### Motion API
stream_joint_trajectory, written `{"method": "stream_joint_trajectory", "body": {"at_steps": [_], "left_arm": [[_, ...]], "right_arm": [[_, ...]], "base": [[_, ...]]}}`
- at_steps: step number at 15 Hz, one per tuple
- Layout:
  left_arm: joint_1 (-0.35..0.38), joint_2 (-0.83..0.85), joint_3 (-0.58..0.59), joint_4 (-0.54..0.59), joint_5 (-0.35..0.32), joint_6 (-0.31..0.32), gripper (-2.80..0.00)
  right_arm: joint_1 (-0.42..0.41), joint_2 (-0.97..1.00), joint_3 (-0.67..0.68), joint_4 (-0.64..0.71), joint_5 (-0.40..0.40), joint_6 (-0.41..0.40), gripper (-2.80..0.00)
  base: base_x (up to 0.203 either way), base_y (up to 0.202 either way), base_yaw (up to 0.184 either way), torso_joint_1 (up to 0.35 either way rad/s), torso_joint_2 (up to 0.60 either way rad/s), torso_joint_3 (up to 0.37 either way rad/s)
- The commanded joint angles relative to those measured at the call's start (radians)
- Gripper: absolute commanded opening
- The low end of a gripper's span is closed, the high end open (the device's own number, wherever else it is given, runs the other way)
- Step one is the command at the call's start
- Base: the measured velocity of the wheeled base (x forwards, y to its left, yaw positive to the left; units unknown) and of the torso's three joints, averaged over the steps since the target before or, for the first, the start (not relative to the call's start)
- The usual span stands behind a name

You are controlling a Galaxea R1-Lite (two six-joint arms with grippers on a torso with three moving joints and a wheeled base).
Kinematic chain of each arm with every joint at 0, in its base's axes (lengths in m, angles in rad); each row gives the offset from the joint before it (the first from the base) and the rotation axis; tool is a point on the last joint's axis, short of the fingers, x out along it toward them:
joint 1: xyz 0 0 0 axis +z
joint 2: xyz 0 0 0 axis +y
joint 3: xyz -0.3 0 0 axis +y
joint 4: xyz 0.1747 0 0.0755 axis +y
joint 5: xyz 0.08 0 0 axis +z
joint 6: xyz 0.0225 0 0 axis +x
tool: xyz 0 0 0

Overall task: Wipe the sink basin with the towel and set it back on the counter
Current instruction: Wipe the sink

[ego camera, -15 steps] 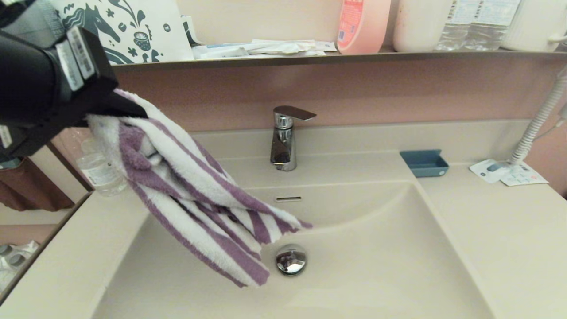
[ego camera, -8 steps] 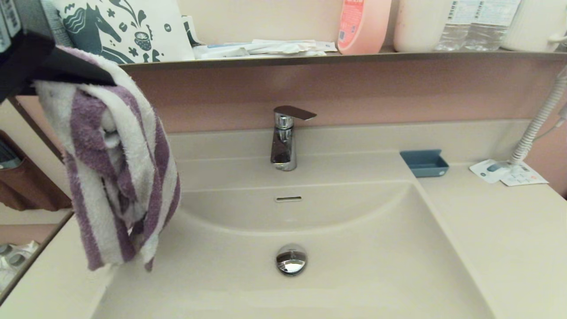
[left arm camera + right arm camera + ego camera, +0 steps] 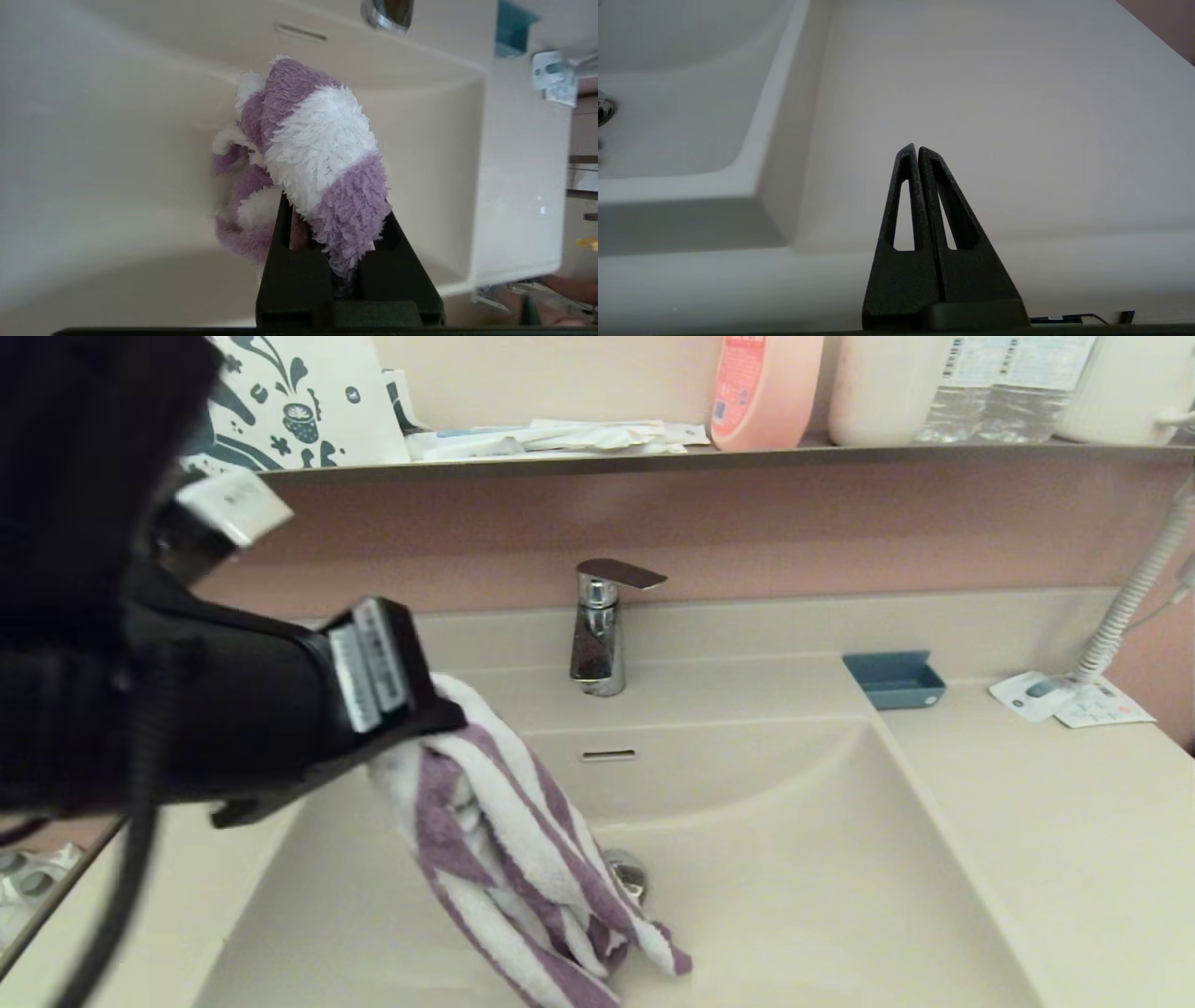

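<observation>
Towel [image 3: 523, 877] hangs from left claw [image 3: 334, 219], seemingly brushing sink basin [image 3: 840, 896].

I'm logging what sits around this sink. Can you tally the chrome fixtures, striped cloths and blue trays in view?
Chrome fixtures: 2, the chrome lever faucet and the round chrome drain plug
Striped cloths: 1, the purple-and-white striped terry towel
Blue trays: 1, the small blue plastic tray
Total: 4

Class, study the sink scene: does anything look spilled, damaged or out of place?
Nothing stands out. The left gripper holds the towel bunched, hanging into the sink basin and partly hiding the drain plug. The right gripper sits shut over the counter.
</observation>
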Motion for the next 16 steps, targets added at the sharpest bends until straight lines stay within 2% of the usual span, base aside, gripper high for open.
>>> {"method": "stream_joint_trajectory", "body": {"at_steps": [1,3,6,9,12,16], "left_arm": [[-0.032,0.128,0.136,-0.195,0.007,-0.013,-2.8],[-0.09,0.258,0.094,-0.235,0.028,-0.034,-2.8],[-0.198,0.428,-0.01,-0.25,0.096,-0.07,-2.8],[-0.279,0.529,-0.05,-0.24,0.109,-0.11,-2.8],[-0.295,0.669,-0.056,-0.225,0.106,-0.148,-2.8],[-0.298,0.838,-0.168,-0.215,0.079,-0.151,-2.8]], "right_arm": [[0.0,0.001,0.0,0.0,0.0,0.0,-2.8],[0.0,0.001,0.0,0.0,0.0,0.0,-2.8],[0.0,0.001,0.0,0.0,0.0,0.0,-2.8],[0.0,0.001,0.0,0.0,0.0,0.0,-2.8],[0.0,0.001,0.0,0.0,0.0,0.0,-2.8],[0.0,0.001,0.0,0.0,0.0,0.0,-2.8]], "base": [[0.0,0.0,0.0,0.0,0.0,0.0],[0.0,0.0,0.0,0.0,0.0,0.0],[0.0,0.0,0.0,0.0,0.0,0.0],[0.0,0.0,0.0,0.0,0.0,0.0],[0.0,0.0,0.0,0.0,0.0,0.0],[0.0,0.0,0.0,0.0,0.0,0.0]]}}
